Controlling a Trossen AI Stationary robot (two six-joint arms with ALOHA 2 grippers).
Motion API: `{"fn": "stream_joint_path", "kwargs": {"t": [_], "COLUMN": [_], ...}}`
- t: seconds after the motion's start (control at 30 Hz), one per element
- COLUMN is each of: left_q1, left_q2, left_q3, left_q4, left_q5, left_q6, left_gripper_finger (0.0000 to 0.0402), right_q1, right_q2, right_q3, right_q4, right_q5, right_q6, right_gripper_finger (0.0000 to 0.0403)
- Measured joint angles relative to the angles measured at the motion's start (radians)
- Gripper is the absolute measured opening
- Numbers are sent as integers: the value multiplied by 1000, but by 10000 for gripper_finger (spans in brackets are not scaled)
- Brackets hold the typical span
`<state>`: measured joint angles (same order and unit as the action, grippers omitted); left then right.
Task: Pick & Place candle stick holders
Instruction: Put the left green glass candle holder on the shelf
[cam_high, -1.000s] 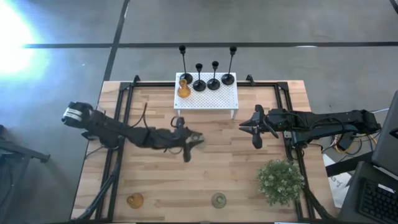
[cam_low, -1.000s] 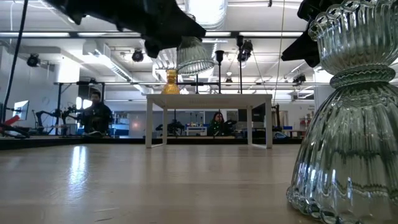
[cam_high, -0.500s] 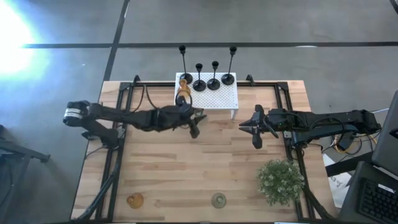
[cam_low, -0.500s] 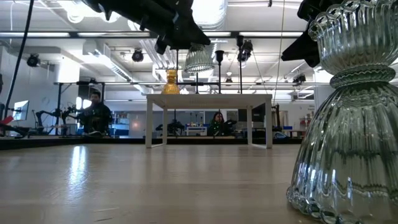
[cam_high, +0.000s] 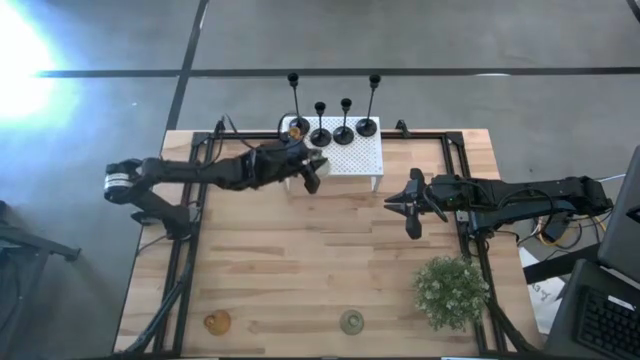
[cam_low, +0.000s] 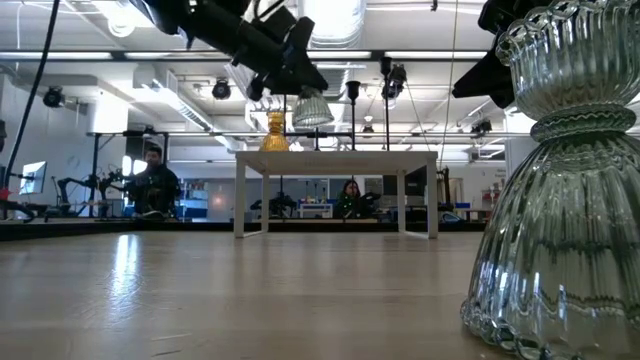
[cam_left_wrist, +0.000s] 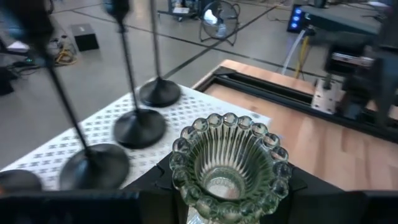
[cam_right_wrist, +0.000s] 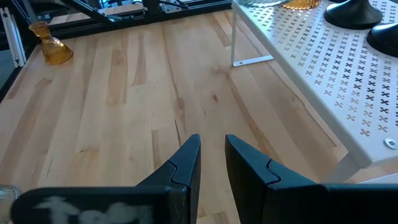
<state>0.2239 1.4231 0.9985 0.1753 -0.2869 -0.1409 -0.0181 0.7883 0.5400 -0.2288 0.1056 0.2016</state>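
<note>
My left gripper (cam_high: 310, 172) is shut on a pale green glass holder (cam_left_wrist: 230, 163), which is over the near left part of the white perforated rack (cam_high: 350, 155). Four black holders (cam_high: 344, 132) stand on their round bases along the rack's far edge. An amber holder (cam_low: 276, 132) stands on the rack's left part. A second amber holder (cam_high: 217, 322) and a second pale green one (cam_high: 351, 321) stand near the table's near edge. My right gripper (cam_high: 412, 208) hangs over the table right of the rack, empty, with a narrow gap between its fingers (cam_right_wrist: 186, 155). My left gripper pinches the pale green holder between its two fingers, somewhere below the beaded cup rim (cam_left_wrist: 186, 149); the cup hides the place of contact. The fingers come slanting from the table's left and from above. The holder is upright, and its flared foot (cam_low: 312, 110) is clear above the rack top.
A bushy green plant (cam_high: 450, 290) stands at the near right. Black frame rails (cam_high: 190, 200) run along the table's left and right sides. The pale green holder by the near edge fills the right of the low view (cam_low: 555, 190). People sit in the room behind (cam_low: 152, 180).
My left gripper has carried the pale green holder from the table's middle toward the far edge, to the rack's near left part. The arm has stretched out. The holder has stayed upright and clear of the table. My right arm has kept still.
</note>
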Motion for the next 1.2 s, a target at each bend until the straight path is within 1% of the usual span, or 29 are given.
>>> {"fn": "stream_joint_path", "kwargs": {"t": [0.27, 0.47, 0.7, 0.83, 1.2], "left_q1": [66, 83, 123, 148, 143], "left_q2": [15, 100, 169, 173, 160], "left_q3": [10, 88, 119, 120, 111], "left_q4": [-17, -101, -98, -98, -115], "left_q5": [26, 37, 19, 20, 20], "left_q6": [8, 49, 54, 31, 12], "left_gripper_finger": [131, 131, 131, 131, 131], "right_q1": [0, 0, 0, 0, 0], "right_q2": [0, 0, 0, 0, 0], "right_q3": [0, 0, 0, 0, 0], "right_q4": [0, 0, 0, 0, 0], "right_q5": [0, 0, 0, 0, 0], "right_q6": [0, 0, 0, 0, 0], "right_gripper_finger": [68, 68, 68, 68, 68]}}
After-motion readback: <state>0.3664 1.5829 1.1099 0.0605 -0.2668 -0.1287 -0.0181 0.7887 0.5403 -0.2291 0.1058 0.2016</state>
